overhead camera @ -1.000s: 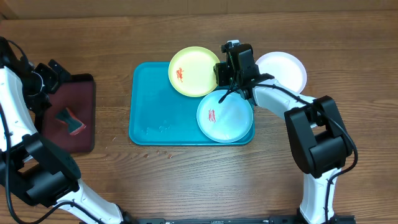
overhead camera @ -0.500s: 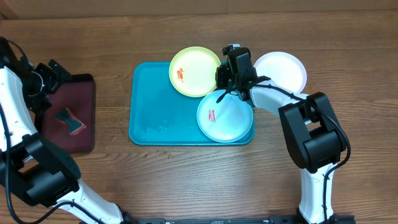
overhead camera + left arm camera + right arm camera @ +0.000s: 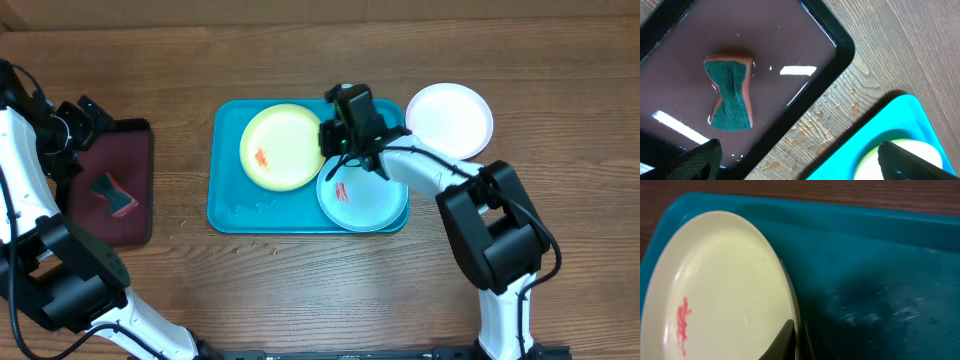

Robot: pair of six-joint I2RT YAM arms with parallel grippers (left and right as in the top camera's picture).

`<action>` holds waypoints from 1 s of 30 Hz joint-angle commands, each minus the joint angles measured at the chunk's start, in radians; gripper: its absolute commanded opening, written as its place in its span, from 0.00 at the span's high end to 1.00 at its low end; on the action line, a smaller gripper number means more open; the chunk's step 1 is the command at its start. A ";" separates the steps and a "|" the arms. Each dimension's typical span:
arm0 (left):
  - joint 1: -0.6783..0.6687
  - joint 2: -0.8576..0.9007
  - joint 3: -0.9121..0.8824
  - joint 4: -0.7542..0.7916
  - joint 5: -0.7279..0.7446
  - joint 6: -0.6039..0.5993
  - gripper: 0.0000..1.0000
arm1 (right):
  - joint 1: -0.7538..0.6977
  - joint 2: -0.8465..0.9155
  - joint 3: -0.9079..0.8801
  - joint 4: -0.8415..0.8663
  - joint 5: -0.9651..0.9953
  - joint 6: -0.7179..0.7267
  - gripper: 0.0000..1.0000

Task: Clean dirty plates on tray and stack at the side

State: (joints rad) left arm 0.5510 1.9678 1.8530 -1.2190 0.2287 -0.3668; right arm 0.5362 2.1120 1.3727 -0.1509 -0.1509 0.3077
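The pale yellow-green plate [image 3: 280, 147] with a red smear lies in the middle of the turquoise tray [image 3: 228, 195]. My right gripper [image 3: 327, 138] is shut on its right rim; the wrist view shows the plate [image 3: 715, 290] with the fingers [image 3: 796, 340] pinching its edge. The mint-blue plate [image 3: 362, 193] with a red smear sits at the tray's right end. The white plate [image 3: 452, 118] lies on the table right of the tray. My left gripper [image 3: 800, 162] is open above the maroon tray [image 3: 790, 45].
A dark maroon black-rimmed tray [image 3: 125, 180] at the left holds a green-and-orange sponge [image 3: 112, 193], also seen in the left wrist view [image 3: 731, 94]. Small crumbs lie on the table in front of the turquoise tray.
My right gripper has dragged the yellow-green plate leftward from the tray's back edge to its middle. The left arm has not moved.
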 commanded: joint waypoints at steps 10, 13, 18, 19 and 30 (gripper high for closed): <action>-0.006 0.001 0.011 0.000 0.008 0.000 0.00 | 0.099 -0.051 0.029 -0.064 0.108 0.091 0.92; -0.006 0.001 0.011 0.000 0.008 0.000 0.00 | 0.098 -0.039 0.029 -0.105 0.110 0.161 0.92; -0.006 0.001 0.011 0.000 0.008 0.000 0.00 | 0.111 -0.030 0.029 -0.132 0.110 0.197 0.77; -0.006 0.001 0.011 0.000 0.008 0.000 0.00 | 0.112 -0.030 0.029 -0.123 0.111 0.163 0.76; -0.006 0.001 0.011 0.000 0.008 0.000 0.00 | 0.101 -0.028 0.029 -0.010 0.138 -0.259 0.64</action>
State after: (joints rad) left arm 0.5514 1.9678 1.8530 -1.2190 0.2287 -0.3668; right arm 0.6418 2.0880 1.3746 -0.1707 -0.0223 0.2314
